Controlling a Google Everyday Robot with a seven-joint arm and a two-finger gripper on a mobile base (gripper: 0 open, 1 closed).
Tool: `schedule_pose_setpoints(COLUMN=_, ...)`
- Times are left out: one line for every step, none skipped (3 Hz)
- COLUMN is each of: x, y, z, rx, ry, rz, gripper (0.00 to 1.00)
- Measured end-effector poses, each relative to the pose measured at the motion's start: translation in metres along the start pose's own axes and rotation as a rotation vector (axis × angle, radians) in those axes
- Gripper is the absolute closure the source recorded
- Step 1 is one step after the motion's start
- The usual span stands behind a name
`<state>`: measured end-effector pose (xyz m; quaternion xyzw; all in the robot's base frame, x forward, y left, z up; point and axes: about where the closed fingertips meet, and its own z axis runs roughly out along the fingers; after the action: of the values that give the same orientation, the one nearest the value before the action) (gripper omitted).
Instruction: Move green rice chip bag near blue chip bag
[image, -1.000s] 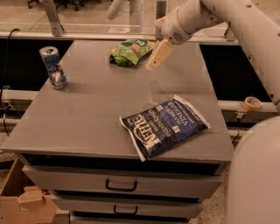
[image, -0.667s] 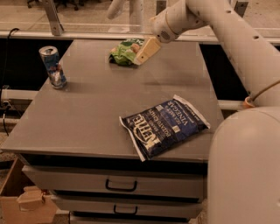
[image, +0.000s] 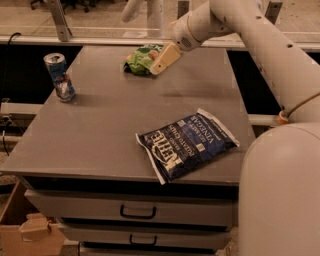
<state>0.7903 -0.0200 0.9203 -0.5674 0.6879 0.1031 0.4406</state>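
Green bag (image: 139, 59): lies close to the far edge of the tabletop (image: 115, 120), a little left of the middle of that edge. It looks crumpled and puffed, so I judge it light, soft and crackly, with a slick film that may slide under a push. The chips inside are likely brittle, so a hard squeeze is not advised. Best hold, in my judgement, is across a raised fold or a crimped end, not the flat middle.

Long axis: roughly left to right along the far edge. Its right end is hidden, so which way the top points cannot be told.

Gripper (image: 165, 59): at the bag's right end, touching or just above it. Whether it is wide, narrow or holding the bag cannot be told.

Blue bag (image: 187, 144): flat near the front right corner, well apart from the green one, lying on a diagonal from front-left to far-right
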Motion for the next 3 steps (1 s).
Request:
schedule_pose_setpoints(x=-0.013, y=-0.001, z=0.029, rx=0.032, ry=-0.036, rz=0.056, gripper=0.00)
schedule_pose_setpoints(x=-0.023, y=-0.009, z=0.062, rx=0.074, ry=-0.067, rz=0.143, gripper=0.00)
schedule_pose_setpoints(x=-0.016, y=-0.020, z=0.086, rx=0.130, ry=-0.063, rz=0.244, gripper=0.00)
